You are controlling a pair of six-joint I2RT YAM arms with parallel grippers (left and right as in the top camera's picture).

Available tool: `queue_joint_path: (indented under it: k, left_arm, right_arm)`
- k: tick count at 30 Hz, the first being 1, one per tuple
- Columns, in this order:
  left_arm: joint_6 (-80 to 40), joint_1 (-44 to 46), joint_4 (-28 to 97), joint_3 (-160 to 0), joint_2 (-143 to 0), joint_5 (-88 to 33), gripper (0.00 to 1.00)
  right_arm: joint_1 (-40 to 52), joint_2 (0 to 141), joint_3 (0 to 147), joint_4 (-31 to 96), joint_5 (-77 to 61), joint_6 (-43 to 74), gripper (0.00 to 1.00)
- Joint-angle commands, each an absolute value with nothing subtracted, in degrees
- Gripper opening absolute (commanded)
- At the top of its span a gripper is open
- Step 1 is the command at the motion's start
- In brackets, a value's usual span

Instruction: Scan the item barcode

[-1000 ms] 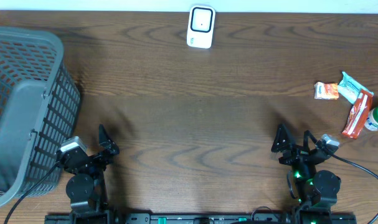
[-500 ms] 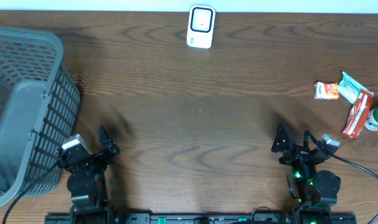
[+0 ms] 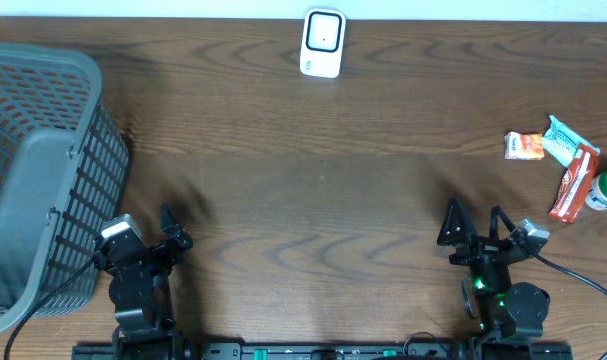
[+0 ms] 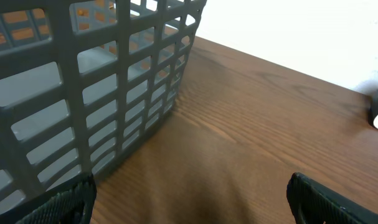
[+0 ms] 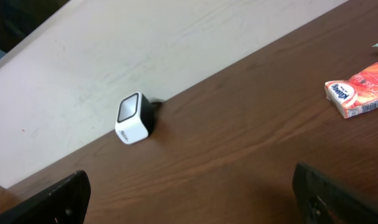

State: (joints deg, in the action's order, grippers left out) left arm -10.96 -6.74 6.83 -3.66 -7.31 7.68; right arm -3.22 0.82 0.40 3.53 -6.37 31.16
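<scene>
The white barcode scanner (image 3: 322, 42) stands at the table's far edge, and the right wrist view shows it (image 5: 134, 118) against the wall. The items lie at the far right: an orange packet (image 3: 524, 146) (image 5: 360, 90), a teal-and-white packet (image 3: 563, 140), a red bar (image 3: 575, 182) and a green-capped bottle (image 3: 605, 188). My left gripper (image 3: 175, 228) (image 4: 192, 199) is open near the front edge, with only bare wood between its fingers. My right gripper (image 3: 473, 222) (image 5: 192, 196) is open too and holds nothing, well short of the items.
A tall grey lattice basket (image 3: 33, 170) fills the left side, its wall (image 4: 101, 74) close beside my left gripper. Dark wooden tabletop (image 3: 313, 200) stretches between both arms and the scanner.
Both arms have shifted very slightly near the front edge. The scanner, the items and the basket have not moved.
</scene>
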Motion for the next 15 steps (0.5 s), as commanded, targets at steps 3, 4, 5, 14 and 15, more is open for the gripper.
queue_joint_path:
  k: [3, 4, 5, 14, 15]
  left_arm:
    - [-11.7, -6.9, 7.2, -2.0, -7.4, 8.4, 0.98]
    - [-11.7, -6.9, 7.2, -2.0, -7.4, 8.4, 0.98]
    - [-11.7, -6.9, 7.2, -2.0, -7.4, 8.4, 0.98]
    - [-11.7, -6.9, 7.2, -2.0, -7.4, 8.4, 0.98]
    - [-11.7, -6.9, 7.2, -2.0, -7.4, 8.4, 0.98]
  right_arm:
    - [-2.9, 0.3, 0.3, 3.7, -5.9, 30.6, 0.99]
    - [-2.9, 0.3, 0.3, 3.7, -5.9, 30.6, 0.99]
    - [-2.9, 0.3, 0.3, 3.7, -5.9, 30.6, 0.99]
    - [-0.7, 0.3, 0.3, 3.7, -5.9, 30.6, 0.99]
    - [-0.8, 0.3, 0.3, 3.7, -5.9, 30.6, 0.99]
